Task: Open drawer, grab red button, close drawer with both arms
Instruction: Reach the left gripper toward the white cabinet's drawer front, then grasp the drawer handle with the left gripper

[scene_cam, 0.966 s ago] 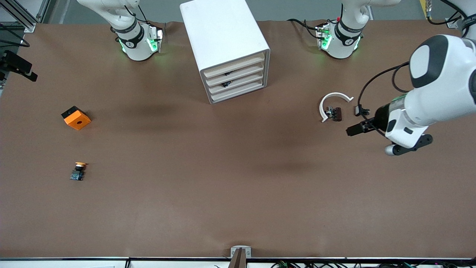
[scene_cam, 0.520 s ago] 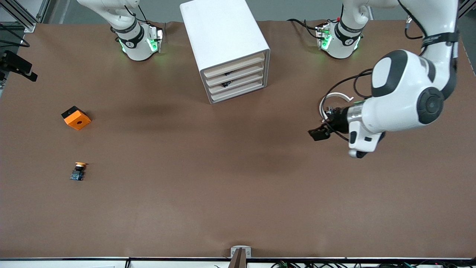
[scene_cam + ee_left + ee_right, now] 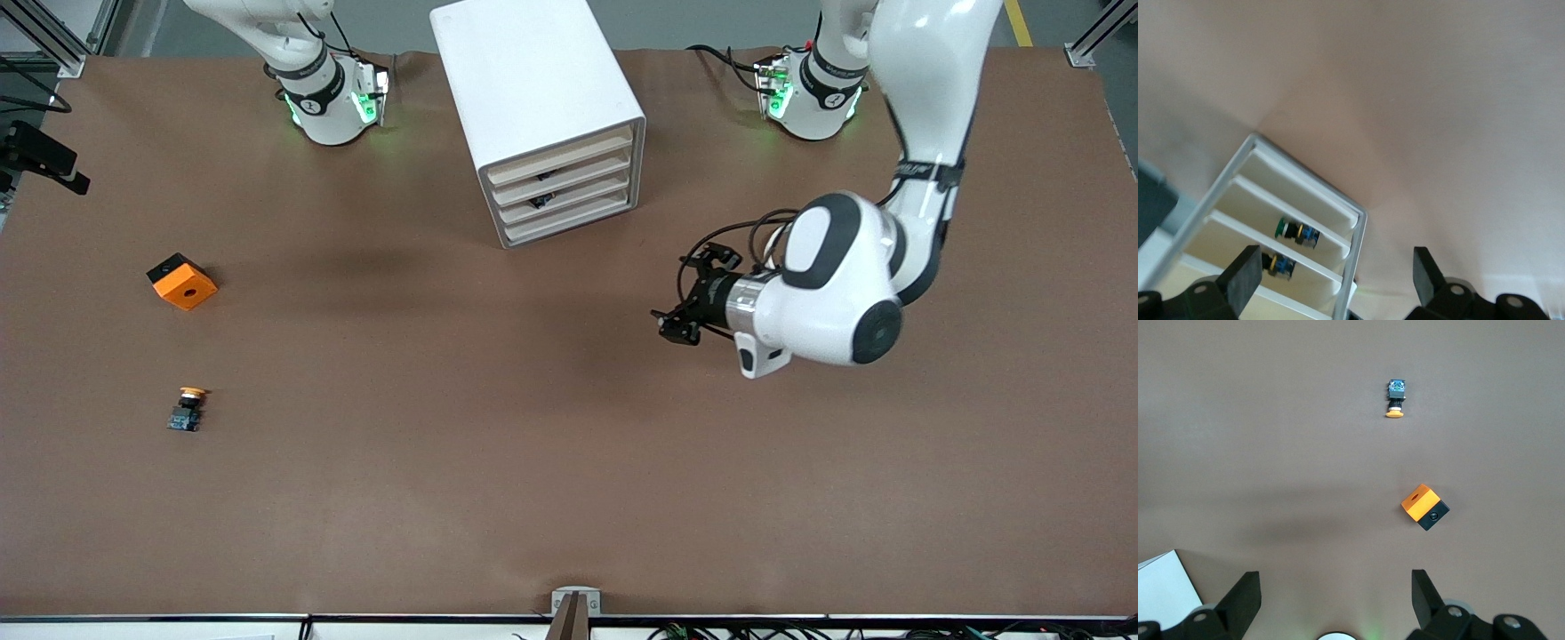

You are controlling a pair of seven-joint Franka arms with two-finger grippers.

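Note:
The white cabinet stands at the table's back middle, and its four beige-fronted drawers are all pushed in. It also shows in the left wrist view, where a green-capped button lies on one shelf and a dark-capped one on another. No red-capped button shows in any view. My left gripper is open and empty, over bare table toward the left arm's end from the drawer fronts. My right gripper is open and empty, high over the table; the front view shows it at the left edge.
An orange cube with a hole and an orange-yellow-capped button lie toward the right arm's end of the table. The left arm's elbow hangs over the table.
The left arm has swung in from the left arm's end of the table toward the drawer fronts and now covers the white ring and dark part there. The right arm has not moved.

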